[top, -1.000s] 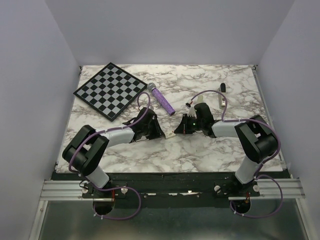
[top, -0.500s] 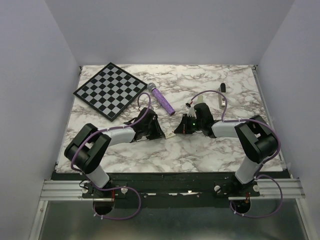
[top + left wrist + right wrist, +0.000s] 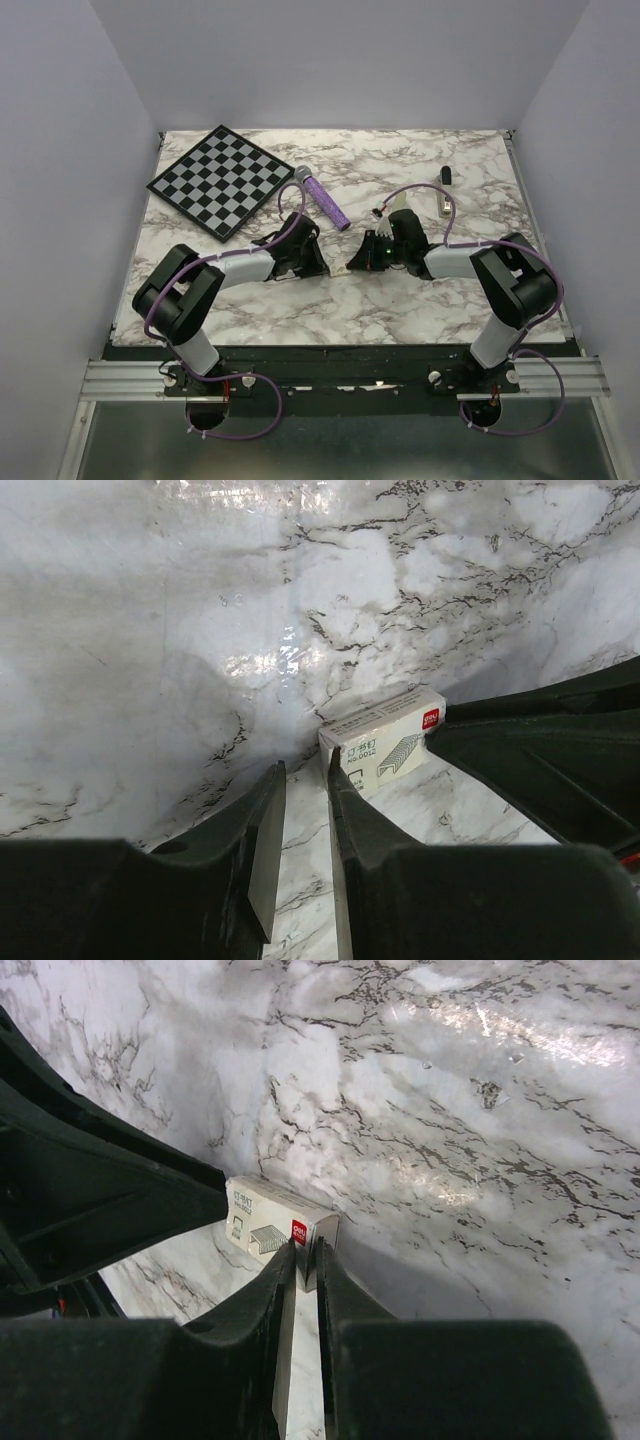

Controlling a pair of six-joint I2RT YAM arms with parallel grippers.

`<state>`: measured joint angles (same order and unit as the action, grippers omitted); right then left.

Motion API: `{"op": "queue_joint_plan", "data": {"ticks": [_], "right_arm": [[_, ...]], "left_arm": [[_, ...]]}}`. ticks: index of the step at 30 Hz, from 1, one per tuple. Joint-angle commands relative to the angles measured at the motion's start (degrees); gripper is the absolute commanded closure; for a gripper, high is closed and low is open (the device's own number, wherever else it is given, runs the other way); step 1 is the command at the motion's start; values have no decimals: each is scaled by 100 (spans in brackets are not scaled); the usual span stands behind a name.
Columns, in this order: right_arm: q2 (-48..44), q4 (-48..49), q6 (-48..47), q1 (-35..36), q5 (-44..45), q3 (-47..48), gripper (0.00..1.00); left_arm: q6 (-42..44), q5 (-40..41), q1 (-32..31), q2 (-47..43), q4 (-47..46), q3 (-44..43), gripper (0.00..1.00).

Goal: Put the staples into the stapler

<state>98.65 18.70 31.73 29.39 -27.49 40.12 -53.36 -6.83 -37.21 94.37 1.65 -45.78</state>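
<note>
A small cream staple box [image 3: 385,740] lies on the marble between my two grippers. The staples themselves are hidden. My left gripper [image 3: 306,762] is open by a narrow gap with only marble between its fingers, and its right fingertip [image 3: 332,760] touches the box's near end. My right gripper [image 3: 307,1247] stands slightly open, its tips straddling the corner of the box [image 3: 262,1222] by the red label. In the top view both grippers, left [image 3: 318,262] and right [image 3: 355,262], meet at mid-table. A small black stapler [image 3: 446,175] sits far back right, well away from both grippers.
A chessboard [image 3: 222,180] lies at the back left. A purple pen-like stick [image 3: 325,203] lies diagonally behind the left gripper. A small pale stapler-like item [image 3: 441,207] sits near the black one. The right arm's purple cable [image 3: 415,188] loops over the table.
The right gripper's jaws have parted slightly at the box corner. The left gripper's jaws have narrowed a touch.
</note>
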Motion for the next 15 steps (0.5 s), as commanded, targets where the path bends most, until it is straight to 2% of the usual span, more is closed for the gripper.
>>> {"op": "queue_joint_plan", "data": {"ticks": [1,15], "right_arm": [[31,292,167,111,-398,-136,77],[102,459,273,111,-477,-162,80]], "left_arm": [[107,173,-58,108,257,-98,69],[89,-90,-181,275,230,-432,69]]}}
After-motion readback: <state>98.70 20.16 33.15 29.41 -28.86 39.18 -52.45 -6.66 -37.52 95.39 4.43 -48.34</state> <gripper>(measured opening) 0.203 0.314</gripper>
